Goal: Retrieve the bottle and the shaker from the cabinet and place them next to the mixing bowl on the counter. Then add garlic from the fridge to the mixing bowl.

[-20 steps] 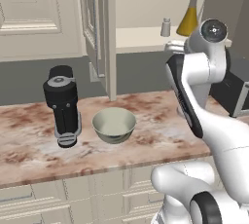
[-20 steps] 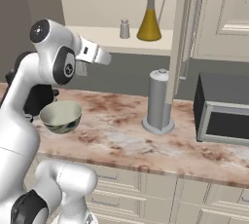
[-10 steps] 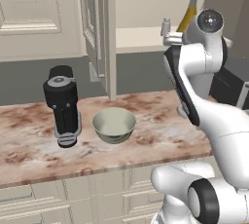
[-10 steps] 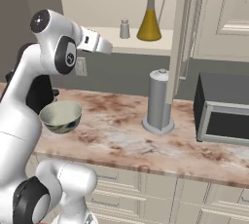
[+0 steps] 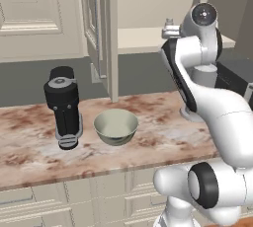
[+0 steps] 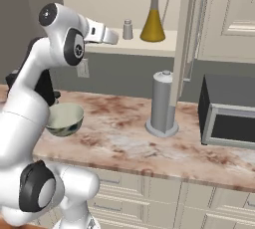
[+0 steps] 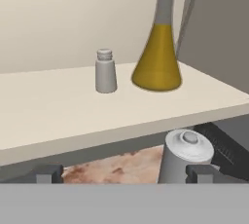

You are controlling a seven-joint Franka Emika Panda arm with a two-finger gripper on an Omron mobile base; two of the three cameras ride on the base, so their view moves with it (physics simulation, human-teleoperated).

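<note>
On the open cabinet's shelf (image 7: pixel 58 111) a small grey shaker (image 7: pixel 105 71) (image 6: pixel 128 29) stands just left of a tall bottle (image 7: pixel 158 47) (image 6: pixel 153 16) of yellow oil. My gripper (image 7: pixel 124 174) (image 6: pixel 112 36) hovers open and empty at the shelf's front edge, a short way from the shaker, touching nothing. The pale green mixing bowl (image 5: pixel 115 126) (image 6: pixel 64 118) sits empty on the marble counter (image 5: pixel 148 142). The garlic and the fridge are out of view.
A black coffee machine stands left of the bowl. A grey cylinder (image 6: pixel 163 102) is right of it, under the shelf, and a microwave (image 6: pixel 229 118) sits further right. The cabinet's open door (image 6: pixel 187 29) hangs right of the bottle.
The hand has risen and moved forward toward the shelf, closer to the shaker. The jaws stayed open; nothing else moved.
</note>
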